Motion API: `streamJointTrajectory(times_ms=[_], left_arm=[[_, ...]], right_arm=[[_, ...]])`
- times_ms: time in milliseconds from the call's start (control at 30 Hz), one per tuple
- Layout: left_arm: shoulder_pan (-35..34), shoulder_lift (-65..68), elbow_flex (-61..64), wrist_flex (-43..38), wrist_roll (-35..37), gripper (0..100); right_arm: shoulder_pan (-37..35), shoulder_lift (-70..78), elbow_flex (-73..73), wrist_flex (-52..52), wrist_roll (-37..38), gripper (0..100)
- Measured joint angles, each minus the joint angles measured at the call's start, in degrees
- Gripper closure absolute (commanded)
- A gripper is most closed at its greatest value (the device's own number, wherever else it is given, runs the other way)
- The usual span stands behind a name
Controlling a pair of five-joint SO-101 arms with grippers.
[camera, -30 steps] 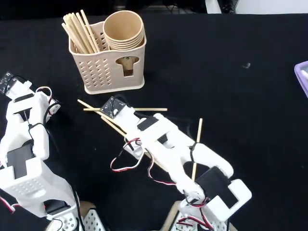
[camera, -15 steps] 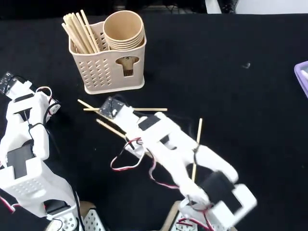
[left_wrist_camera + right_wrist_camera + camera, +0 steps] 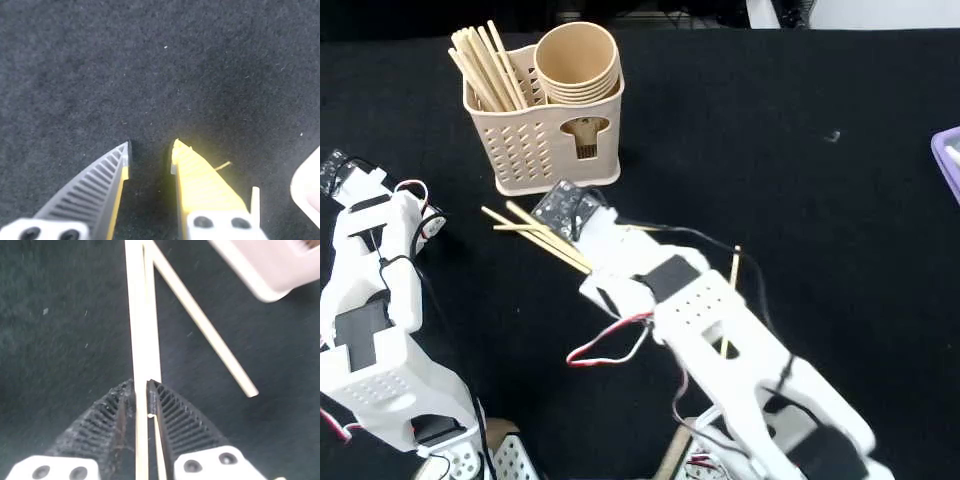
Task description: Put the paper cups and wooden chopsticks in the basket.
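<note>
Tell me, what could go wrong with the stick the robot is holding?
1. The right tool pinches one chopstick lengthwise, with most of its length sticking out past it, so it might slide out or twist.
2. The basket already holds cups and other chopsticks, so the long chopstick could catch on its rim.
3. A loose chopstick lies beside the arm and might get swept aside.

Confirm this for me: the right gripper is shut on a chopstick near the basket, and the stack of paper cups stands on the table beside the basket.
One thing is wrong. The stack of paper cups stands inside the basket, not on the table beside it, as the high view shows. The rest holds: the right gripper is shut on a chopstick near the basket.
</note>
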Motion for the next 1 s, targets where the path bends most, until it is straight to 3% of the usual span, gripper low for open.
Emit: streamJointTrajectory(times_ms=[233,467,667,1000], left_arm=[[0.0,0.0,0.0,0.0,0.0,85],[0.0,0.0,0.0,0.0,0.0,85],[0.0,0.0,0.0,0.0,0.0,85],[0.0,0.0,0.0,0.0,0.0,85]], right_arm=[[0.88,-5.01,-16.26,-8.62,-4.4,98.8],[0.88,-4.75,-29.27,-27.25,-18.2,98.8],[0.88,3.08,-35.25,-40.44,-18.81,98.7],[1.58,27.43,-56.7,-42.55,-19.08,98.7]])
